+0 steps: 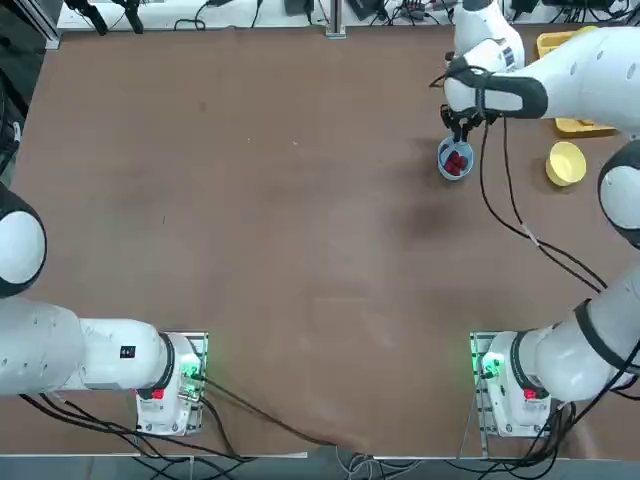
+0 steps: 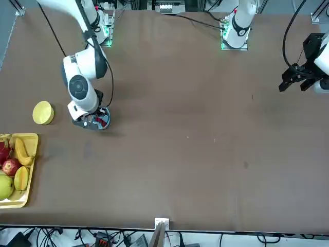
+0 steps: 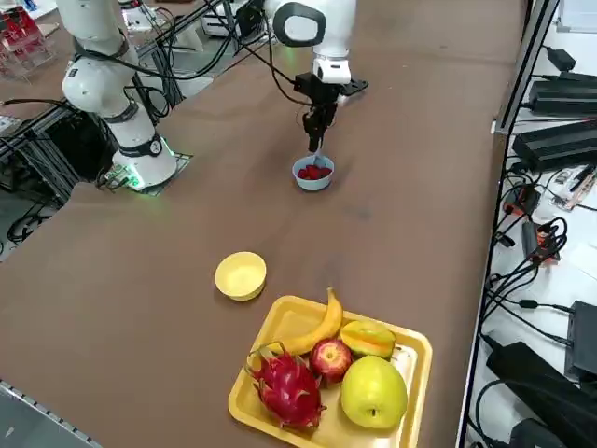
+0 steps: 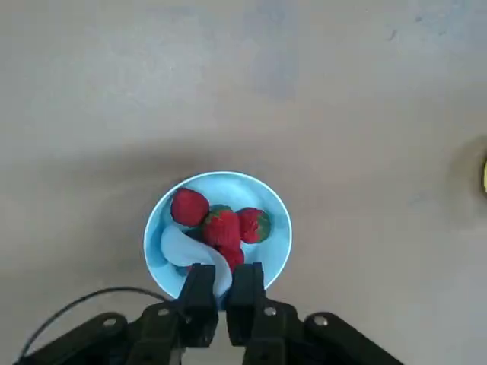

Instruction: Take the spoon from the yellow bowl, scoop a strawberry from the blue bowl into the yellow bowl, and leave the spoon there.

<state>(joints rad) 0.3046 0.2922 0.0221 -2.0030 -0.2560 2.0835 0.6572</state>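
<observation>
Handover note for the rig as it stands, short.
Right gripper: closed on the spoon, over the blue bowl, spoon's bowl end down among the strawberries.
Yellow bowl: on the table between the blue bowl and the fruit tray, no strawberry in it.
Done: spoon out of the yellow bowl and into the blue one.
Left: scoop one strawberry, tip it into the yellow bowl, leave the spoon there.

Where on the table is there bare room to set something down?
Widest: the middle, left of the blue bowl in the top view. Smaller: between both bowls. Crowded: the blue bowl, under the right pincer, and the fruit-filled tray.
</observation>
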